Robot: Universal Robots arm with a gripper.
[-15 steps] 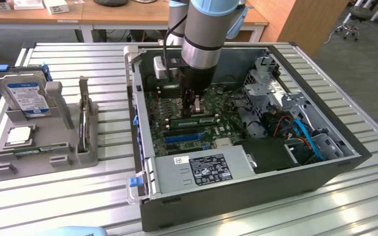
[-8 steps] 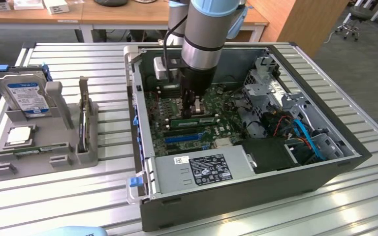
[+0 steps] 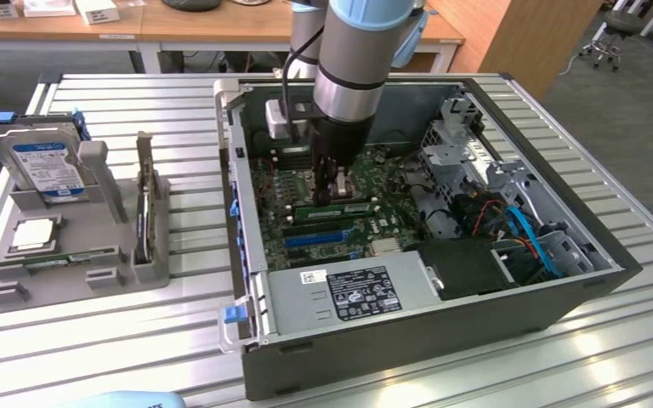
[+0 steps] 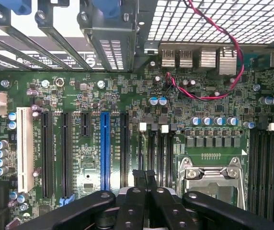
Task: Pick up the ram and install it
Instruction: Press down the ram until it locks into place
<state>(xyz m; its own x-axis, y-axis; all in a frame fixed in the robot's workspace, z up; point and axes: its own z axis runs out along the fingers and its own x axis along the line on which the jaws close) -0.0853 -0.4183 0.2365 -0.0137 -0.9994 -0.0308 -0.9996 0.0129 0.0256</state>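
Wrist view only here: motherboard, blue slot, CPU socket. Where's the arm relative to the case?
Observer: The gripper is down inside the open dark grey computer case, above the motherboard.
Operator: Ram?
Observer: A long, narrow green ram stick lies on the board just under the gripper; seated or not, I cannot tell.
Operator: Outside the case?
Observer: A grey holder tray on the exterior view's left carries a silver hard drive with a blue-white label.
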